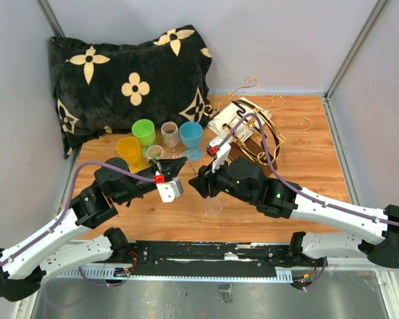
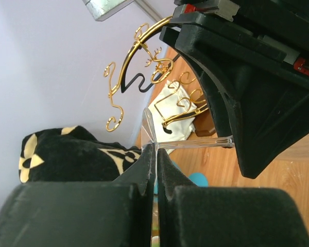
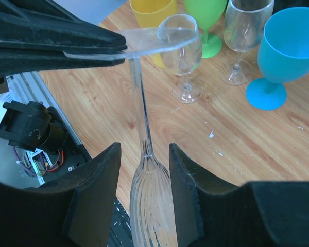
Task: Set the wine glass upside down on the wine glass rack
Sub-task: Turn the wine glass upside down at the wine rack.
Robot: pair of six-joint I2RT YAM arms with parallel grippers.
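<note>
**Worktop (image 1: 322, 156).** You have plain light wood, closed in by pale grey walls on the left, far and right edges, with the arm bases along the near edge. Your open room is the bare strip along the near edge and the right near corner.

**Pillow (image 1: 130, 83), one.** It is black with cream flowers and fills the far left corner, leaning on the wall.

**Standing goblets, five.** One is yellow (image 1: 129, 151), one green (image 1: 143, 131), one blue (image 1: 191, 135), and two are clear (image 1: 170, 133) (image 1: 155, 152). They are bunched just in front of the pillow, left of the middle.

**Wine glass rack (image 1: 279, 138), one.** You see gold wire with curled hooks and an oval ring. It stands toward the far right corner, with a white cloth (image 1: 227, 119) lying against its left side.

**Wine glass (image 1: 211, 203), one, clear.** It is upside down in the air over the near middle of the worktop, between your two arms. It is well apart from the rack and not on it.

**Left gripper (image 1: 181, 163).** You have it clenched flat on the foot of the wine glass, holding it up from the top.

**Right gripper (image 1: 203, 183).** Its jaws stand part-way apart, one on each side of the neck of the bowl. The wrist view shows a sliver of gap on one side, so you have no firm grasp there. Whether the other finger touches the glass cannot be told.
</note>
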